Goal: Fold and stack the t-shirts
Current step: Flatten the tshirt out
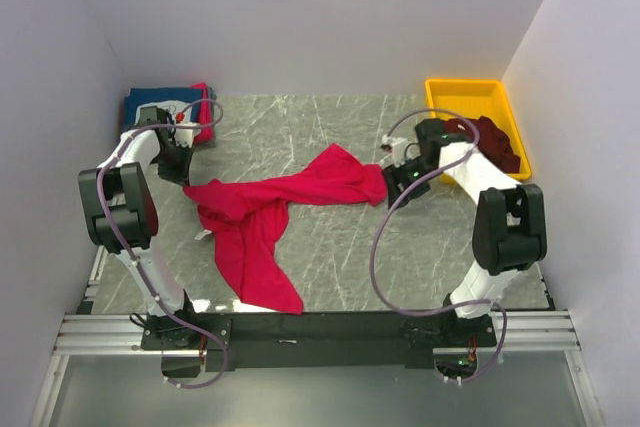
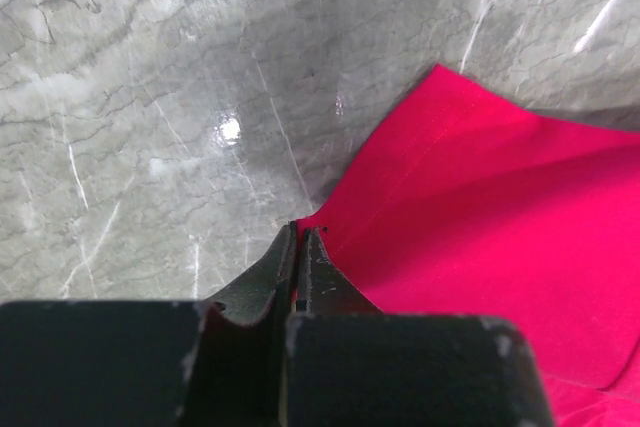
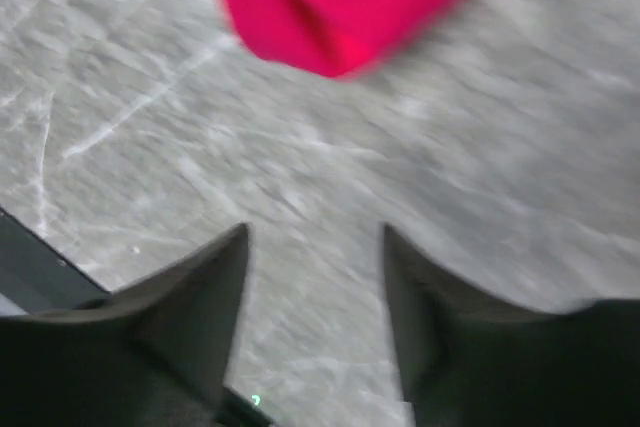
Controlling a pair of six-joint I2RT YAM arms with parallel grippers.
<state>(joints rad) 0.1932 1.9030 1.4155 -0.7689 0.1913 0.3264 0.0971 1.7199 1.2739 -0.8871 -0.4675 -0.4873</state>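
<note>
The red t-shirt sprawls crumpled across the middle of the table, one end near each arm; the left gripper is pinched fully shut on the shirt's edge, low over the marble; the right gripper stands partly open and empty, just short of the other end. So shallow a bite may slip if the left arm pulls; a one-sided drag would likely bunch the shirt rather than spread it; maroon t-shirts lie in the yellow bin.
</note>
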